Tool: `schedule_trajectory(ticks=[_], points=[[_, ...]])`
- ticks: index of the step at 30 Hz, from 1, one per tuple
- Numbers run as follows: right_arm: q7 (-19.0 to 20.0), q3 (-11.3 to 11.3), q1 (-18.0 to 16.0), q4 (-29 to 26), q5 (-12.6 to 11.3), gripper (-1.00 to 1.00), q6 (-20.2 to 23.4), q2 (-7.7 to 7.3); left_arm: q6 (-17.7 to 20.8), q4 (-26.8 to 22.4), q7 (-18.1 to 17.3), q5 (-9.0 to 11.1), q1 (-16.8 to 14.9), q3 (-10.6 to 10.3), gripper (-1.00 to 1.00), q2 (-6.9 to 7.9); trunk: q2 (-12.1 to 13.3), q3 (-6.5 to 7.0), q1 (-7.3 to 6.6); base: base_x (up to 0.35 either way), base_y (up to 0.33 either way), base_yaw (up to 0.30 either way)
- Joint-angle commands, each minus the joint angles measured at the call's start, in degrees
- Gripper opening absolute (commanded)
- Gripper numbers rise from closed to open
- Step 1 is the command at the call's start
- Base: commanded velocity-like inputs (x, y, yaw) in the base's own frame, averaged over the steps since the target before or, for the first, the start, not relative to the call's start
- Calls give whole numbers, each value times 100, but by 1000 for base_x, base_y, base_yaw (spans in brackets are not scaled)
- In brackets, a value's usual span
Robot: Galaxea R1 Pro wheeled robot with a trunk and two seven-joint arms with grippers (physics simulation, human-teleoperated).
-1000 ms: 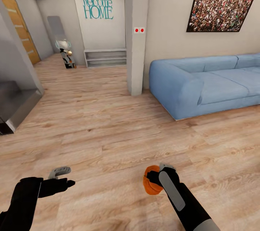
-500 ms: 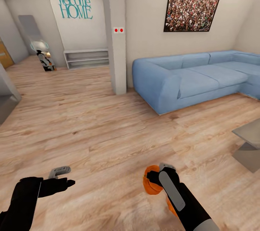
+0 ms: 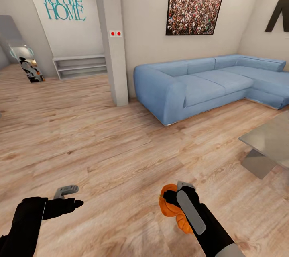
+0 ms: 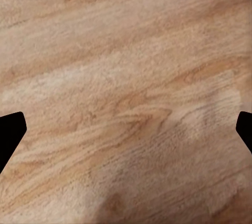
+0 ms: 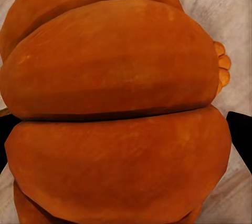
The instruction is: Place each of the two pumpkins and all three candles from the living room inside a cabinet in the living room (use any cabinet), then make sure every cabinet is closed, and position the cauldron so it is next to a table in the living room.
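An orange ribbed pumpkin point(image 3: 166, 206) hangs low over the wood floor, and my right gripper point(image 3: 176, 197) is shut on it. Its ribs bulge close in the right wrist view, pumpkin point(image 5: 115, 108). A second pumpkin point(image 3: 183, 221) lies on the floor just behind my right forearm, mostly hidden by it, and a sliver of this second pumpkin point(image 5: 222, 69) peeks past the held one. My left gripper point(image 3: 66, 193) is open over bare floor, holding nothing. A corner of the low grey table point(image 3: 269, 135) enters at the right. Candles, cabinet and cauldron are out of view.
A blue corner sofa point(image 3: 200, 84) runs along the far wall, right of a white pillar point(image 3: 113, 36). A low white shelf point(image 3: 79, 66) and a leaning mirror point(image 3: 16, 44) stand in the hallway beyond. Wood floor point(image 3: 100, 144) stretches between me and the sofa.
The camera has swung to the right: sofa, pillar and hallway slid left and the table corner came into view. Both arms hold their pose, with the pumpkin still gripped.
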Motion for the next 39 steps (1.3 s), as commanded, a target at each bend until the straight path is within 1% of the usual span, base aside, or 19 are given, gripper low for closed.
schedule_trajectory(ticks=[1, 4, 7, 21, 27, 31, 39], points=[[8, -3, 0, 0, -6, -100, -5, -2, 0, 1, 0, 0, 0, 0, 100, -2, 0, 0, 0, 0, 0, -12], [8, -5, 0, 0, -6, -100, -4, -2, 0, 0, 0, 0, 0, 0, 100, 0, 0, 0, 0, 0, 0, -18], [15, -9, 0, 7, -11, -100, 10, 0, 0, 0, 0, 0, 0, 0, 100, 0, 0, 0, 0, 0, 0, -182], [15, -18, 0, 9, -13, -100, -6, 3, 0, 1, 0, 0, 0, 0, 100, 1, 0, 0, 0, -74, 0, -278], [16, -96, 0, 48, -22, -100, 5, 5, 0, 2, 0, 0, 0, 0, 100, -3, 0, 15, 0, -4, 0, -284], [13, -171, 0, 25, -211, -100, -34, -1, 0, 2, 0, 0, 0, 0, 100, -3, 0, 33, 0, 0, 0, -271], [6, -223, 0, -16, -312, -100, -53, -4, 0, 2, 8, 0, 0, 0, 100, -3, 0, 83, 0, 0, 0, -240]])
